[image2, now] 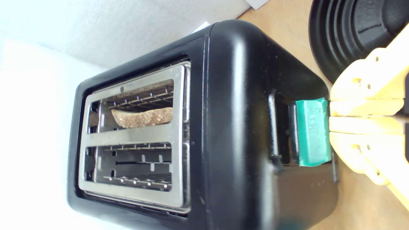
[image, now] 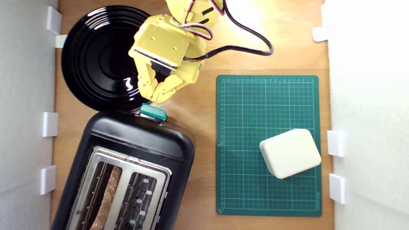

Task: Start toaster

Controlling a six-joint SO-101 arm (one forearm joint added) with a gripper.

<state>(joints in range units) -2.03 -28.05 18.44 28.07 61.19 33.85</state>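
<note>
The glossy black toaster [image: 134, 153] fills the exterior view's lower left, silver slot plate up. A brown slice of bread [image: 107, 198] stands in one slot; the other slot is empty. Its teal-green lever knob [image: 153, 111] sticks out of the end facing the arm. My yellow gripper [image: 155, 97] is shut, fingers pressed together with nothing between them, tips right at the knob. In the wrist view the gripper [image2: 332, 116] tips touch or nearly touch the lever knob [image2: 311, 132] on the toaster [image2: 236, 127].
A round black plate [image: 99, 57] lies behind the toaster, partly under the gripper. A green cutting mat [image: 243, 143] with a small cream rounded box [image: 290, 153] lies on the exterior view's right. White walls with clips border the wooden table on both sides.
</note>
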